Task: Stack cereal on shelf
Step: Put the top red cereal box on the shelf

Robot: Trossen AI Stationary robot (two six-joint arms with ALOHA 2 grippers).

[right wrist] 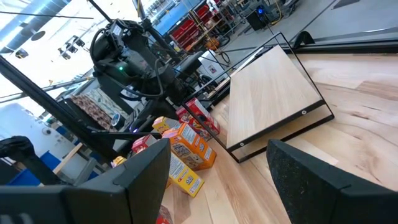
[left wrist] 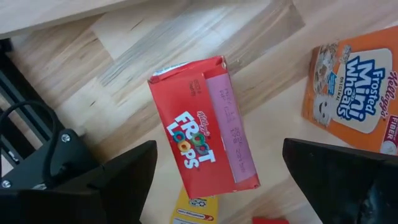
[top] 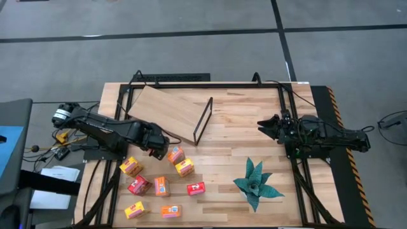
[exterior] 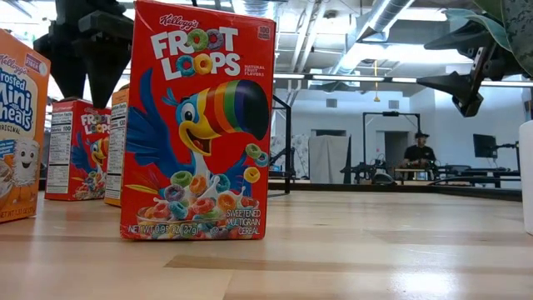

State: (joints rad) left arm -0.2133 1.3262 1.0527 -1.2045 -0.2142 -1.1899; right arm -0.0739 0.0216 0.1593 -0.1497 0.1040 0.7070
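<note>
Several small cereal boxes stand or lie on the near left of the table. A red Froot Loops box (left wrist: pixel 202 146) (top: pixel 176 154) stands just below my left gripper (left wrist: pixel 220 149) (top: pixel 163 150). That gripper points down and is open, one finger on either side of the box top, touching nothing. An orange Mini-Wheats box (left wrist: pixel 354 93) lies beside it. The shelf (top: pixel 166 107), a light wooden board with a black frame (top: pixel 203 121) at one end, lies tilted at the far left. My right gripper (top: pixel 270 125) (right wrist: pixel 217 180) waits open and level at the table's right.
A green artificial plant (top: pixel 257 183) stands near the front right. Another Froot Loops box (exterior: pixel 196 125) stands upright close to the low camera, with further boxes (exterior: pixel 79 150) behind it. Black frame rails (top: pixel 286 114) run along the table's sides.
</note>
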